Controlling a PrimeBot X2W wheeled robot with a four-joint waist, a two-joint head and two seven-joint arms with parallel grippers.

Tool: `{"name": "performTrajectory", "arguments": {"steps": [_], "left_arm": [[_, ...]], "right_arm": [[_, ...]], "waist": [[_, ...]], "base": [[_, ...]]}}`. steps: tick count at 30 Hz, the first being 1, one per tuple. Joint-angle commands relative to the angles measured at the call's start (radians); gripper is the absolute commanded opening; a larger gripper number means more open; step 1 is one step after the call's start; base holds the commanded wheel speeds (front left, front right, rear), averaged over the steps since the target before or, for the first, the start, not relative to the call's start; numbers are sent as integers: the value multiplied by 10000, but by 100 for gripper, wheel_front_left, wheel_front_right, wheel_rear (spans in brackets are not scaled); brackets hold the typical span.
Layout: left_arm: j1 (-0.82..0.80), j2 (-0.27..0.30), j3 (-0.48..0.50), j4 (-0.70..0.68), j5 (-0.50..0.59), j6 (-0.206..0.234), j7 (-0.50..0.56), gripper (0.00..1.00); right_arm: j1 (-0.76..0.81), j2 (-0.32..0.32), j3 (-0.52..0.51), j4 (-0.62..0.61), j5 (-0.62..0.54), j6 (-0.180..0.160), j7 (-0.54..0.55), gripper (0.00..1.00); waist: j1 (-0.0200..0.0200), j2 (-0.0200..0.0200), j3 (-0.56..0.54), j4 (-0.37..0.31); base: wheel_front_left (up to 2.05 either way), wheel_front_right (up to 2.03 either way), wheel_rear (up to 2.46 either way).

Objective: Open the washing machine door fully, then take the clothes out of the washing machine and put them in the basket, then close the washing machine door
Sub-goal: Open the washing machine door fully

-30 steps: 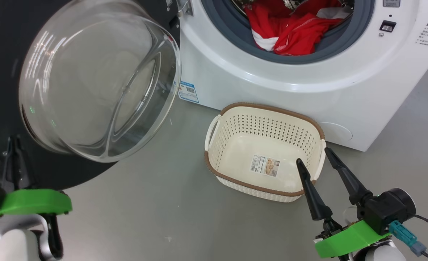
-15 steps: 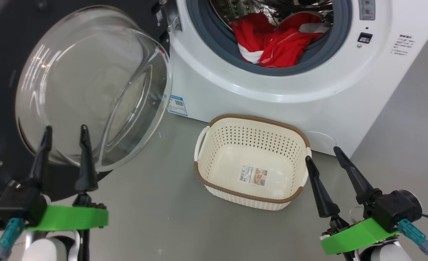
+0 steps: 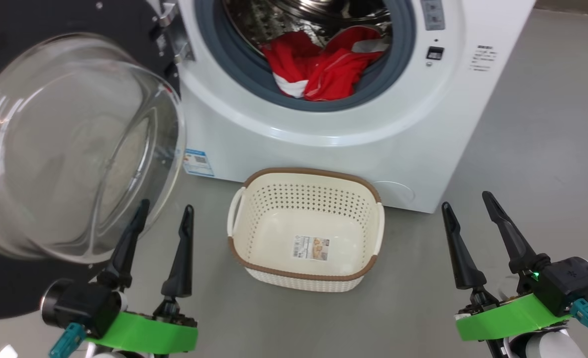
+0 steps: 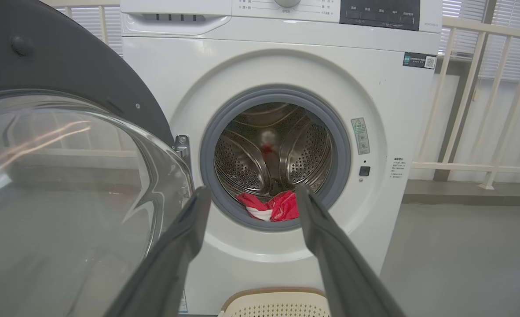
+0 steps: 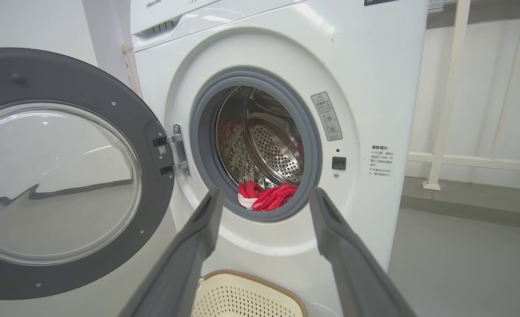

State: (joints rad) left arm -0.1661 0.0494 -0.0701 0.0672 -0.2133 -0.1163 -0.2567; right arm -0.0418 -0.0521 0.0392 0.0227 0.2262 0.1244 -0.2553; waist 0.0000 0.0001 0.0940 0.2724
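Inside the perforated steel drum, crumpled red clothes; left pincer and right pincer spread.

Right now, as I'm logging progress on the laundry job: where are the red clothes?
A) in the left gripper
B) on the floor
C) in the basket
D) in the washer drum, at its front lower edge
D: the clothes lie heaped in the mouth of the washing machine, against the grey seal, while the basket holds nothing but its sticker.
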Motion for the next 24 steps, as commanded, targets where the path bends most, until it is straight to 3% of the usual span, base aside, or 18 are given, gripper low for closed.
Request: {"name": "performTrajectory", "arguments": {"steps": [1, 13, 24], "left_arm": [[-118, 183, 262, -192, -158, -72, -24, 100], [251, 370, 296, 129, -189, 42, -42, 100], [1061, 412, 571, 70, -38, 263, -49, 100]], "right_arm": [[8, 18, 146, -320, 68, 63, -63, 100], [322, 18, -135, -403, 298, 63, -64, 100], [837, 18, -403, -485, 562, 63, -64, 100]], "waist": [[0, -1, -61, -493], [0, -1, -270, -1971], [0, -1, -634, -2745]], "base": [[0, 0, 0], [0, 0, 0], [0, 0, 0]]}}
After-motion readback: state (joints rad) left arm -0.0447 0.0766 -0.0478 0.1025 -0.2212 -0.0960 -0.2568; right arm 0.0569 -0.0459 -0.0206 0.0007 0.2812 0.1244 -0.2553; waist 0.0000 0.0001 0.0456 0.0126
